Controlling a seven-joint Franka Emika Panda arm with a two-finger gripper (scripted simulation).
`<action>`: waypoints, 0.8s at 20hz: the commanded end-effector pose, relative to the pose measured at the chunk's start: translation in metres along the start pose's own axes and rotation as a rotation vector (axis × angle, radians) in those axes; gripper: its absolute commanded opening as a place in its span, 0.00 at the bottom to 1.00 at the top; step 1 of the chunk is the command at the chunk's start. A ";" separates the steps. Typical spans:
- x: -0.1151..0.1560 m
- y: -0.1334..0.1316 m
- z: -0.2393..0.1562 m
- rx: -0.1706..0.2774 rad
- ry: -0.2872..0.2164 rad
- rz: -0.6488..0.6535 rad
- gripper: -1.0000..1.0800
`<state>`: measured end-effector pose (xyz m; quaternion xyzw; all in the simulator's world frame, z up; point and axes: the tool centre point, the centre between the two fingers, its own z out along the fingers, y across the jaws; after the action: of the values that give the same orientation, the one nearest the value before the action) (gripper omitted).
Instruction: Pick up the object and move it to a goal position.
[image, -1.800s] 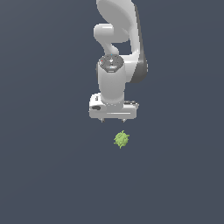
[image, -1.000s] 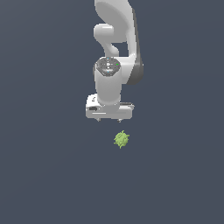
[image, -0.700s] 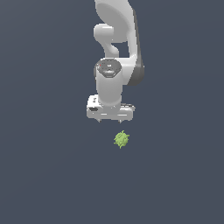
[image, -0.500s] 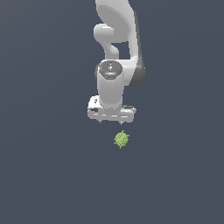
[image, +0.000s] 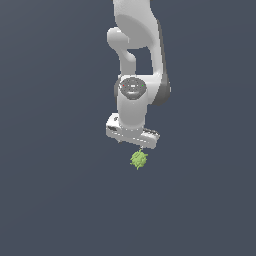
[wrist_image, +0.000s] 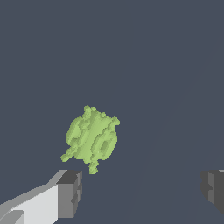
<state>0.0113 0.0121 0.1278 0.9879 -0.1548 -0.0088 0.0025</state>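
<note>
Bumpy green object (wrist_image: 91, 138) beside spread, blocky claw (wrist_image: 142, 192).

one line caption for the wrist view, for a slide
Open gripper poised over the light-green spiky object, which sits off-centre near one fingertip.

background: one flat slate-grey field (image: 50, 200), filling both views edge to edge | surface: matte, uniform, no seams or horizon visible | light: even, soft, no clear shadows | walls, floor: cannot be told apart

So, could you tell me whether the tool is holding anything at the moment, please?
Nothing is held: the tool is open, and the green lump lies apart from its fingers.
</note>
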 end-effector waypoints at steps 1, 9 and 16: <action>0.002 -0.007 0.005 0.002 0.002 0.062 0.96; 0.008 -0.027 0.021 0.007 0.008 0.254 0.96; 0.010 -0.040 0.032 0.010 0.012 0.373 0.96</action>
<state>0.0314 0.0445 0.0975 0.9461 -0.3239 -0.0021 0.0004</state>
